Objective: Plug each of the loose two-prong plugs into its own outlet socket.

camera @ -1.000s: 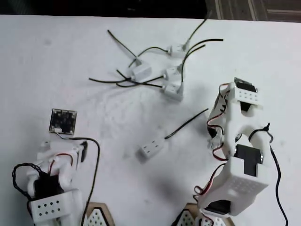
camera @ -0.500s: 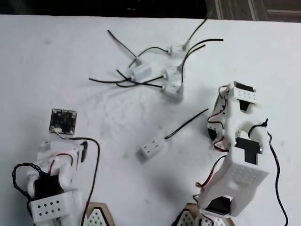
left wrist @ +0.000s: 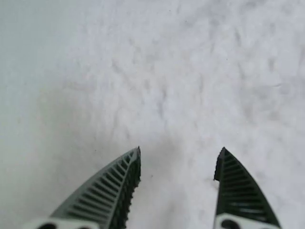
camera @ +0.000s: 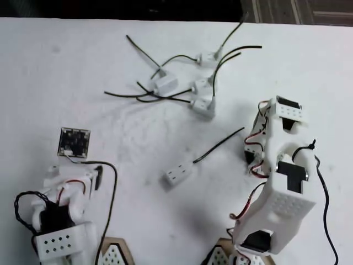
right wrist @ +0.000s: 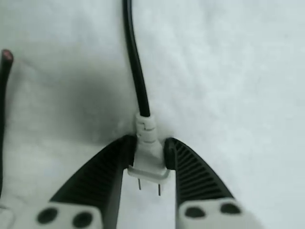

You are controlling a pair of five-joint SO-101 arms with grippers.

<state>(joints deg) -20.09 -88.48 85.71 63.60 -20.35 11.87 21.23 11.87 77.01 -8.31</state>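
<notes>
The right arm (camera: 284, 165) had settled a little lower and nearer than a second before. The right pincer (right wrist: 147, 143) was clamped on a plug (right wrist: 147, 164), prongs pointing back toward the wrist, its cord (right wrist: 133, 62) trailing off over the counter (camera: 66, 66). So the pick looked done (the carry remained). The lone socket (camera: 177, 174) and the tangle (camera: 193, 88) beyond had not shifted. The left pincer (left wrist: 178, 153) hung wide over bare counter, unmoved.

place: robotics workbench | evidence: white table (camera: 49, 83), bare circuit board (camera: 74, 142), loose corded sockets (camera: 177, 174), exposed arm wiring (camera: 255, 138)
</notes>
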